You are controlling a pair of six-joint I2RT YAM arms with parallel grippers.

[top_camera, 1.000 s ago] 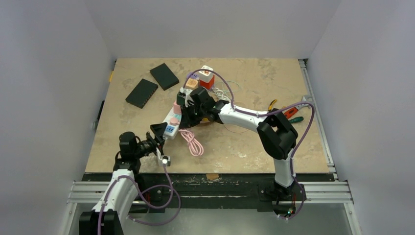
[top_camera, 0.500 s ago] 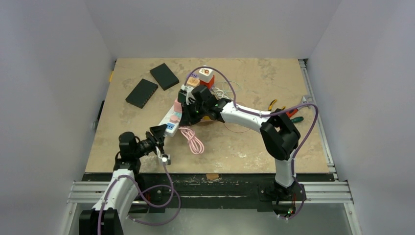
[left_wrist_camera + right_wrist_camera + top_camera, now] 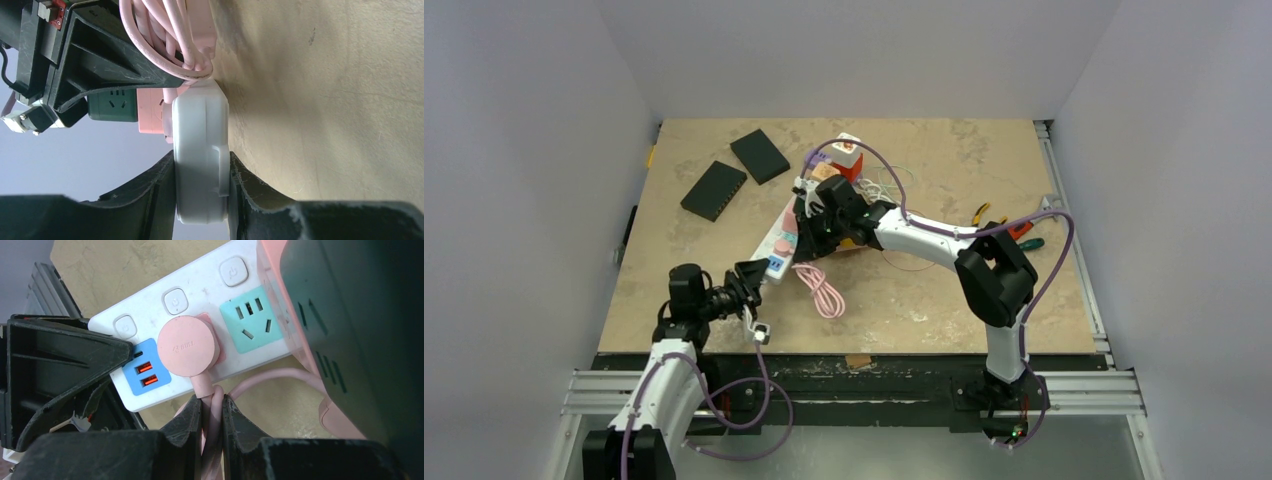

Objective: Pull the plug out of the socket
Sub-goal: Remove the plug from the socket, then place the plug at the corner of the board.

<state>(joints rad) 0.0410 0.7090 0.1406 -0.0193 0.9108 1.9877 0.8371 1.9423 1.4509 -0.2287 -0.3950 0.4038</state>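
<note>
Plug [image 3: 188, 346] just beyond right claw [image 3: 212, 407]

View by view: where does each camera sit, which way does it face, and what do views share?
Top external: above and behind the bases, looking down at the table; both arms show.
Left wrist: looks along the left tool, shut on the power strip.
Right wrist: looks past the right tool, pinching the pink cable under the pink plug.
Shared: the power strip appears in all three.

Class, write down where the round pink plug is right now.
In the right wrist view the pink plug sits in the white power strip, between the blue USB block and the teal socket, just above the right gripper clamping its cable.
</note>
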